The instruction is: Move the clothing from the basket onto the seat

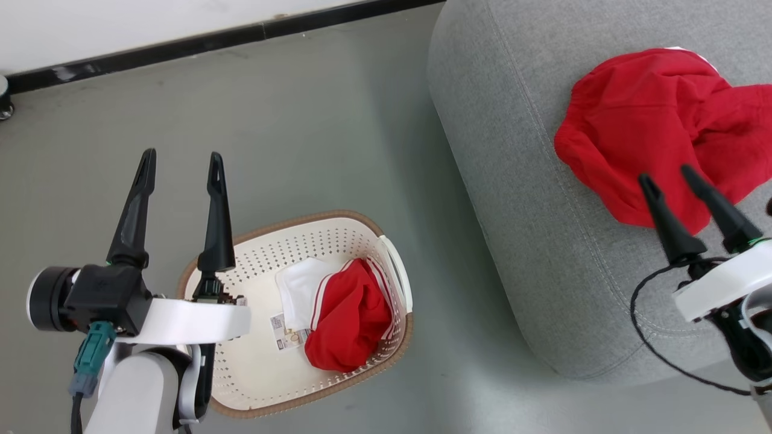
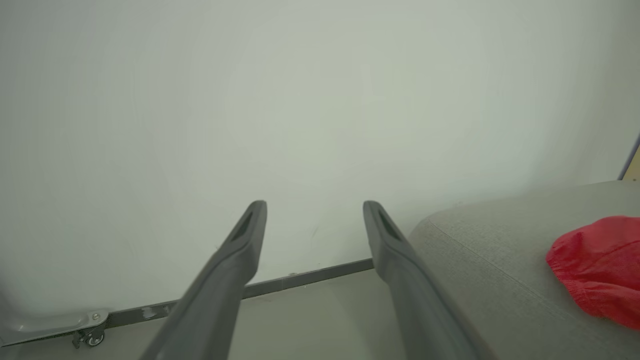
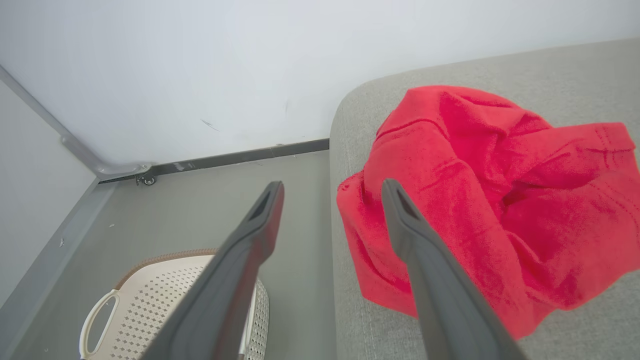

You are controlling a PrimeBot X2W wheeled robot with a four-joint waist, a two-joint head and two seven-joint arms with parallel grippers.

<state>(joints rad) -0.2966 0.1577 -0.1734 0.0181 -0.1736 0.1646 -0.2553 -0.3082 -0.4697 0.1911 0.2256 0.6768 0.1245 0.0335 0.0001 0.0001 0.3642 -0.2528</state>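
Note:
A cream-white basket (image 1: 253,374) with a brown rim stands on the floor; its handle end shows as the basket (image 3: 150,310) in the right wrist view. Crumpled red clothing (image 1: 350,319) with white stripes lies in its right half. More red clothing (image 1: 657,120) lies on the grey seat (image 1: 512,150), seen as clothing (image 3: 500,200) on the seat (image 3: 575,65), and as clothing (image 2: 600,265) on the seat (image 2: 500,280). My left gripper (image 1: 180,166) is open and empty above the basket's left end. My right gripper (image 1: 666,176) is open and empty over the near edge of the clothing on the seat.
Grey floor (image 1: 338,132) lies between basket and seat. A white wall with a dark baseboard (image 1: 211,39) runs along the back. A small caster wheel (image 1: 5,102) sits at the far left by the wall. A black cable (image 1: 651,343) hangs from my right wrist.

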